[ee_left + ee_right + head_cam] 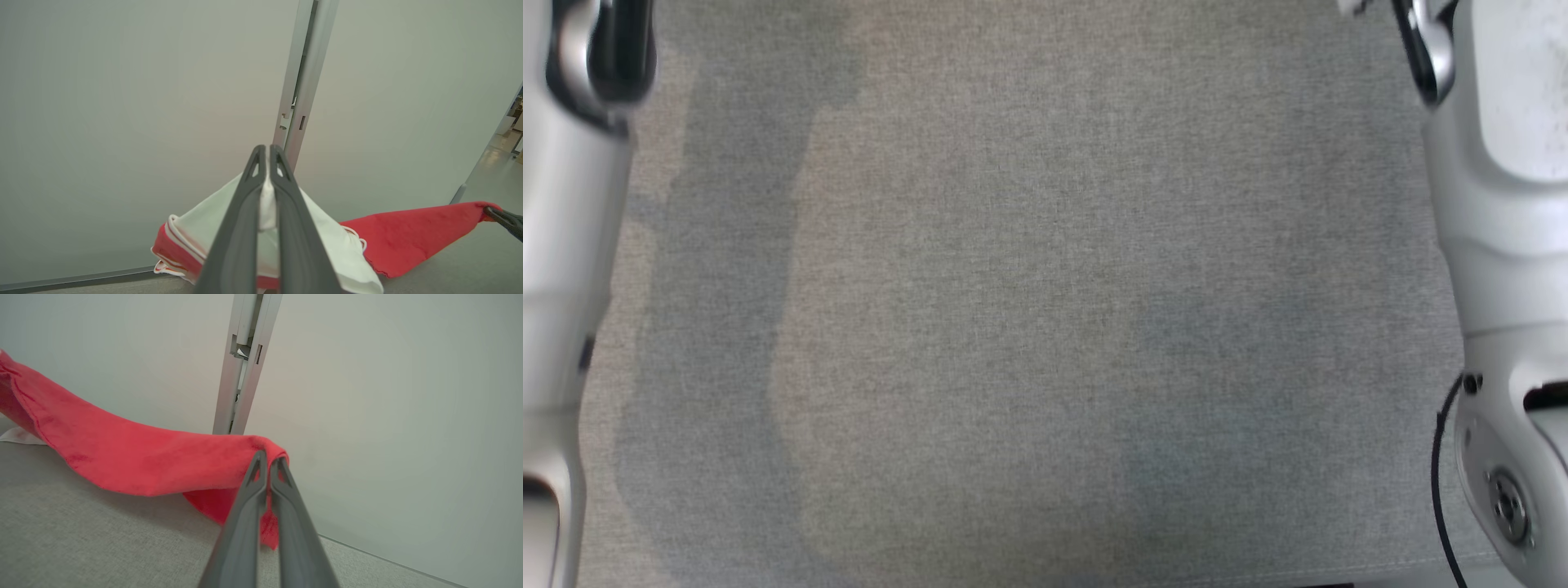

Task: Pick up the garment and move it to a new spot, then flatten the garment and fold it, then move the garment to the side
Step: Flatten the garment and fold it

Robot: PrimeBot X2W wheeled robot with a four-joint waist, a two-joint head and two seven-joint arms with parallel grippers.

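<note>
Currently: carry step; left tool (267, 151), right tool (269, 457) both pinch the red-and-white cloth garment (408, 241)
Next: spread it flat on the grey fabric bench (1045, 294)

We are seeing the left claw (267, 150) covering the middle of the garment (408, 239); the right wrist view's left edge is cropping it.

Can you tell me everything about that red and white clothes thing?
The garment is soft, fuzzy-looking cloth, bright red with a white part and striped trim. The left gripper is shut on the white part, the right gripper on a red corner. Both ends are lifted; the middle sags and seems to touch the grey fabric surface.
</note>
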